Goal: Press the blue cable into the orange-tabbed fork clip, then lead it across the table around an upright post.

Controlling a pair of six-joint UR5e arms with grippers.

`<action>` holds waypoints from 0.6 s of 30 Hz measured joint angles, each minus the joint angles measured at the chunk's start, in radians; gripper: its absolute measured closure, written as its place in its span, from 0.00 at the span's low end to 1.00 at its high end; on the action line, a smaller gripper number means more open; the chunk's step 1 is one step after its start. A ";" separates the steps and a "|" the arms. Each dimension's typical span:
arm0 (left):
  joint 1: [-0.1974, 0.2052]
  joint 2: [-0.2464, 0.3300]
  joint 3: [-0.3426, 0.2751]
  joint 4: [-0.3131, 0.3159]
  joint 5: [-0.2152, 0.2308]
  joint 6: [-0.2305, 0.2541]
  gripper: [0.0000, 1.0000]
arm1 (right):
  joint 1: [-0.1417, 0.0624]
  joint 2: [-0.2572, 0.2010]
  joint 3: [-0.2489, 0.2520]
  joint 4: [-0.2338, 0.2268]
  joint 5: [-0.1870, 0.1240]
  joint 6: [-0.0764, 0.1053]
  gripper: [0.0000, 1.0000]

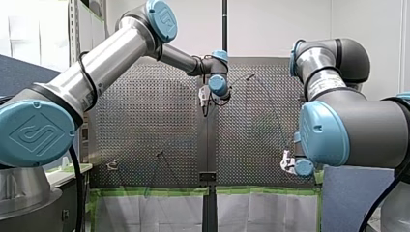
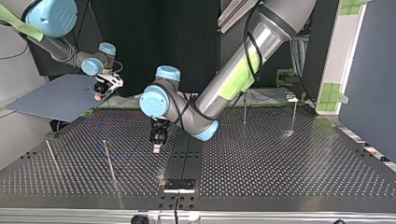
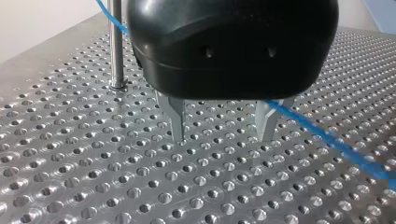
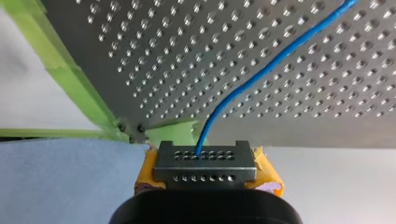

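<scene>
The left gripper [image 3: 222, 140] is seen released, its two metal fingers [image 3: 177, 119] set apart with nothing between them and their tips brought down to the perforated desk [image 3: 93, 186]. In the top view it is placed near the middle of the desk. The blue cable [image 3: 327, 140] is stretched above the desk. It is carried past the far side of an upright post [image 3: 116, 46], hidden behind the gripper body, and shown again just beside one finger. Whether the post is touched cannot be told.

The right gripper [image 4: 204, 161] is clenched on the blue cable [image 4: 271, 65] between its yellow pads [image 4: 144, 175]. It is held off the desk's far left corner in the top view, beside the green tape [image 4: 60, 70]. From there the cable is led out over the desk.
</scene>
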 joint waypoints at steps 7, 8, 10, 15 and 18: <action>0.000 0.000 0.000 -0.003 -0.004 0.000 0.26 | -0.023 0.042 -0.013 -0.002 -0.002 0.010 1.00; 0.000 0.000 0.000 -0.003 -0.005 0.000 0.26 | -0.025 0.044 -0.014 -0.003 -0.002 0.010 1.00; -0.001 0.000 0.000 -0.005 -0.007 0.000 0.26 | -0.027 0.046 -0.015 -0.004 -0.003 0.011 1.00; -0.002 0.000 0.000 -0.014 -0.009 -0.004 0.21 | -0.030 0.048 -0.015 -0.005 -0.007 0.011 1.00; -0.003 0.000 0.000 -0.016 -0.008 -0.008 0.10 | -0.030 0.048 -0.015 -0.006 -0.008 0.011 1.00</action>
